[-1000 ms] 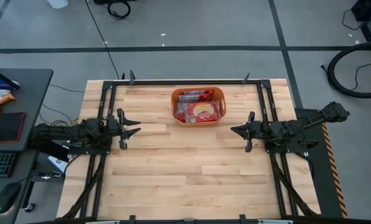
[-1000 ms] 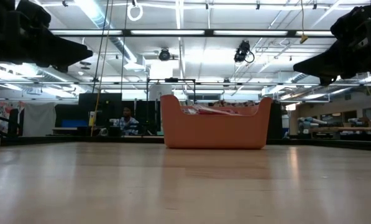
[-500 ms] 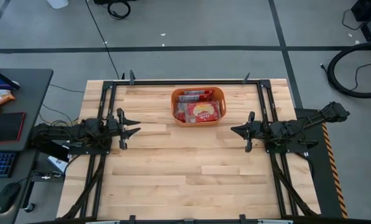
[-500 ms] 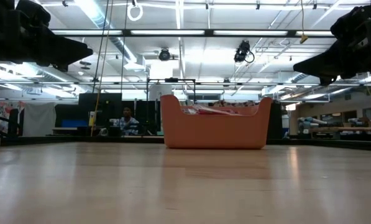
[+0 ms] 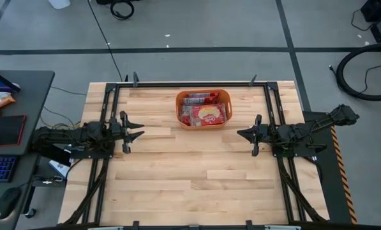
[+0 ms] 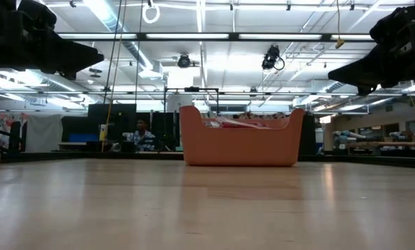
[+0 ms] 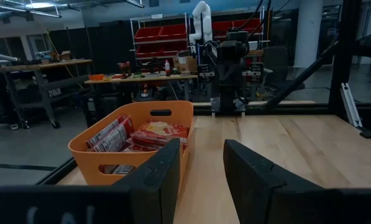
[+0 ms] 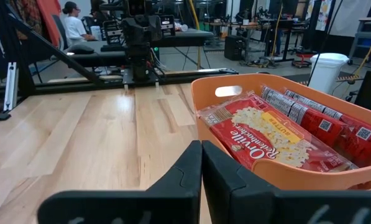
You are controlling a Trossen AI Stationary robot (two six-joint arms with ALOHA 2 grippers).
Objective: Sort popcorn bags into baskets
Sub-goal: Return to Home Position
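The orange basket [image 5: 178, 108] is seen in the upper middle of the high view, set on the wooden desk [image 5: 190, 182] near its upper edge. The red popcorn bags [image 5: 207, 114] are gathered inside it, one laid flat with its yellow-cream picture turned up and others lined up beside it. The left claw [image 5: 138, 133] is held at the left of the frame, raised above the desk and well apart from the basket, its fingers parted with nothing between them. The right claw [image 5: 242, 134] is held at the right, its fingers pressed together and empty.
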